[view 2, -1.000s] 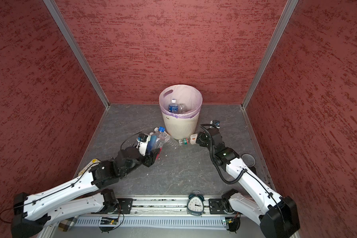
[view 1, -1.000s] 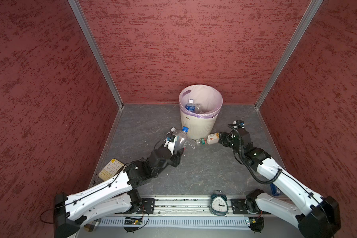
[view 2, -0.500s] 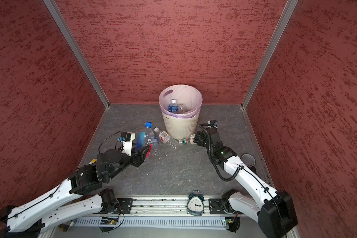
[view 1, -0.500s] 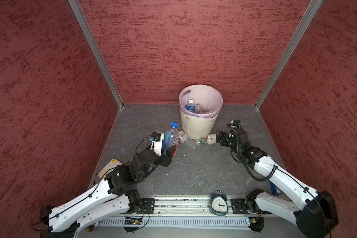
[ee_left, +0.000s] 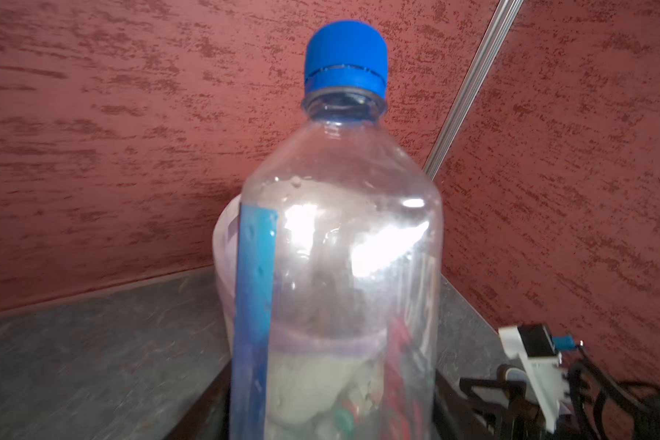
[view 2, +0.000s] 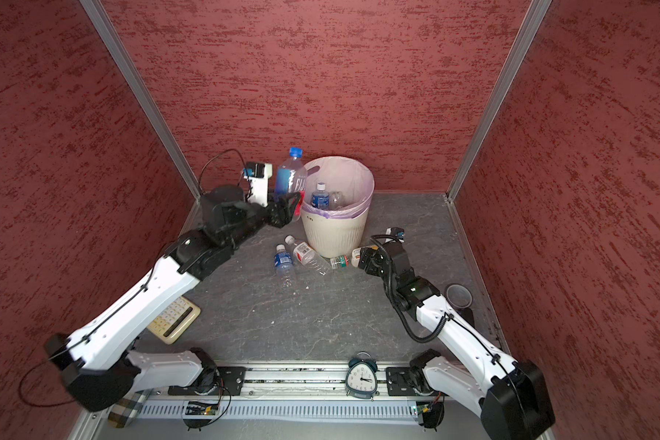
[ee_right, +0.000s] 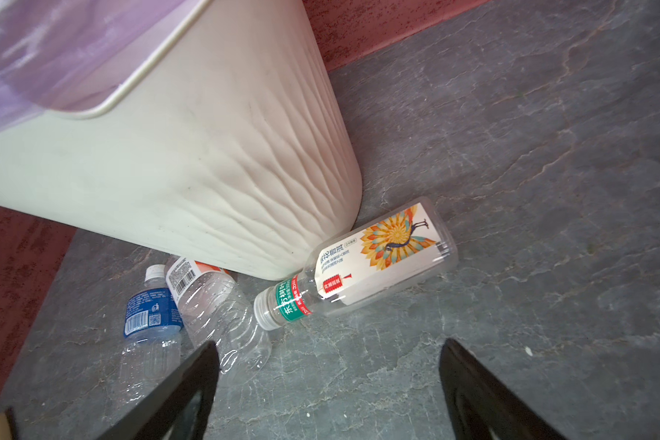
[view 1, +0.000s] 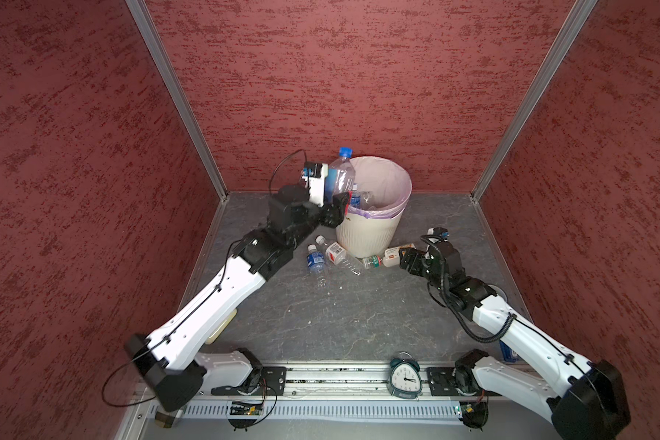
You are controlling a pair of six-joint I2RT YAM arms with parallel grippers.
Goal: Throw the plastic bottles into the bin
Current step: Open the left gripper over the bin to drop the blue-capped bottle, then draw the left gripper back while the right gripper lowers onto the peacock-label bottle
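My left gripper (view 1: pixel 336 207) (view 2: pixel 288 207) is raised beside the left of the bin's rim, shut on a large clear bottle (view 1: pixel 340 179) (view 2: pixel 291 179) (ee_left: pixel 340 266) with a blue cap and blue label, held upright. The cream ribbed bin (view 1: pixel 366 236) (view 2: pixel 332 236) (ee_right: pixel 191 164) with a lilac liner holds a blue-labelled bottle (view 2: pixel 319 196). On the floor at its base lie a blue-labelled bottle (view 1: pixel 315 261) (ee_right: pixel 151 324), a red-white one (view 1: pixel 338 253) (ee_right: pixel 214 301) and a white-orange one (view 1: pixel 387 260) (ee_right: pixel 374 259). My right gripper (view 1: pixel 406 259) (ee_right: pixel 328 354) hovers open just short of the white-orange bottle.
A teal alarm clock (view 1: pixel 405 375) (view 2: pixel 361 375) stands on the front rail. A cream keypad (view 2: pixel 174 316) lies under the left arm. A dark cup (view 2: pixel 458 295) sits by the right wall. Red walls close in three sides.
The left arm has lifted the blue-capped bottle from low on the floor left of the bin up to the bin's rim. The right gripper has barely moved.
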